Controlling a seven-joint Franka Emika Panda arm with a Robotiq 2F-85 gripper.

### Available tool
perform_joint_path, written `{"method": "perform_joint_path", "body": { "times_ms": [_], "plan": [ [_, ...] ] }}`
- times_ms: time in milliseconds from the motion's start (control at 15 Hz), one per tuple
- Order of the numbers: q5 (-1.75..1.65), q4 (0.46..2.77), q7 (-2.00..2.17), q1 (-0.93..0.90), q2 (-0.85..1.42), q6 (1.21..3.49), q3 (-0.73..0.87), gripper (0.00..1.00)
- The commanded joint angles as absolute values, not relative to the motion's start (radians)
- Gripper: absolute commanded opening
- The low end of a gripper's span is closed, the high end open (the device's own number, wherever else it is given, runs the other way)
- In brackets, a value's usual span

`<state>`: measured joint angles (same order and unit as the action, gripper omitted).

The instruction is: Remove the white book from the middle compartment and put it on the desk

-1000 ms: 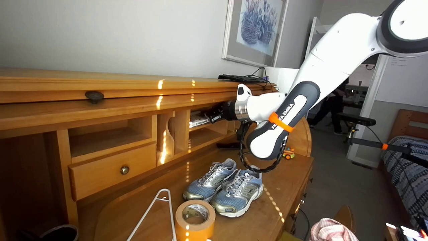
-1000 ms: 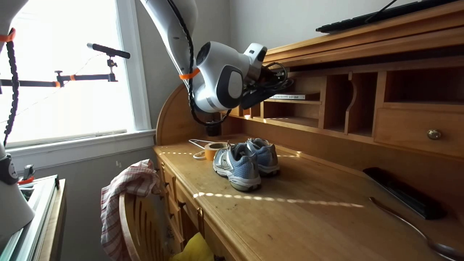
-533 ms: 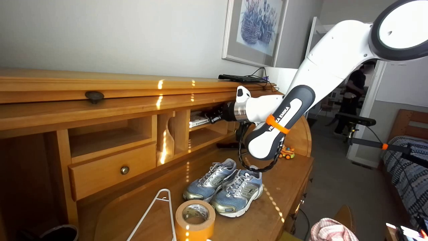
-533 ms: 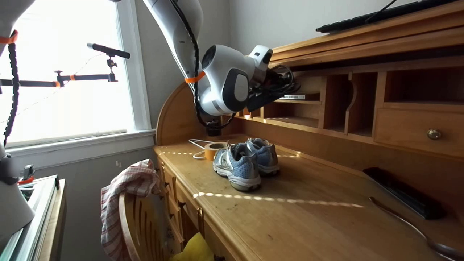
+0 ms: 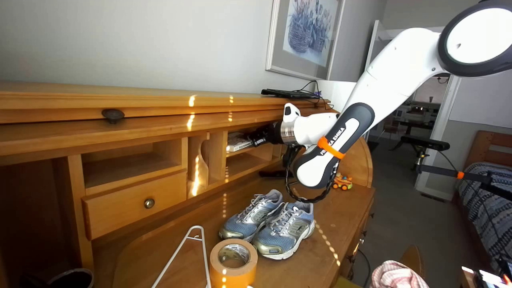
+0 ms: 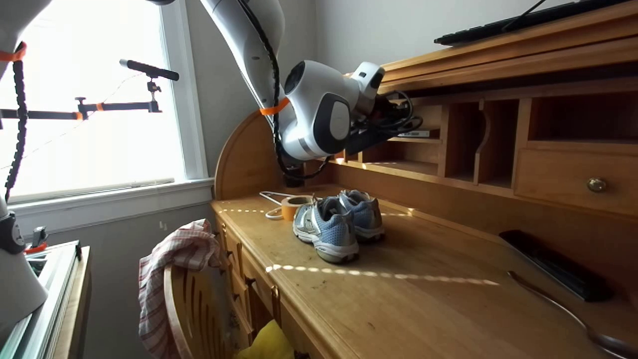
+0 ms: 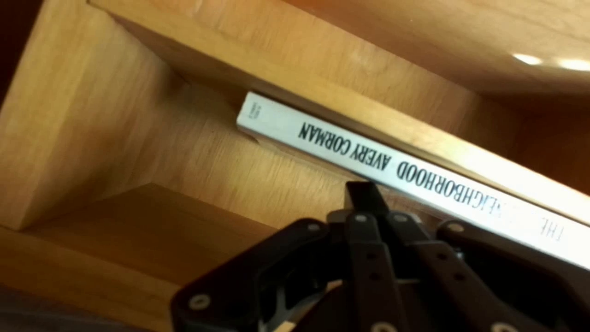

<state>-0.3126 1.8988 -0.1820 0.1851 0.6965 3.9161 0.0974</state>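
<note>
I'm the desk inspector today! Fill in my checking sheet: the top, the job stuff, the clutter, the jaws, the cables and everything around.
Surface: wooden desk with a line of sun spots.
Job's things: white book lying flat on a shelf, not yet out.
Clutter: shoes, tape, hanger, toy, spoon, long black thing; keyboard up top.
Jaws: look shut, by the book's edge; touching or not, I can't tell. Held: nothing seen.
Cables: black cable along the arm, looping below it.
Surroundings: chair with a checked cloth over it; bed.
</note>
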Motion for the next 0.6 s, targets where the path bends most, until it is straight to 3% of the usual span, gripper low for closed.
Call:
{"method": "perform_joint_path", "body": {
  "times_ms": [0, 533],
  "plan": [
    [-0.359, 1.897, -0.13, 0.207, 0.691, 3.834, 0.094, 0.0],
    [-0.448, 1.971, -0.071, 0.24, 0.623, 3.708, 0.071, 0.0]
  ]
}}
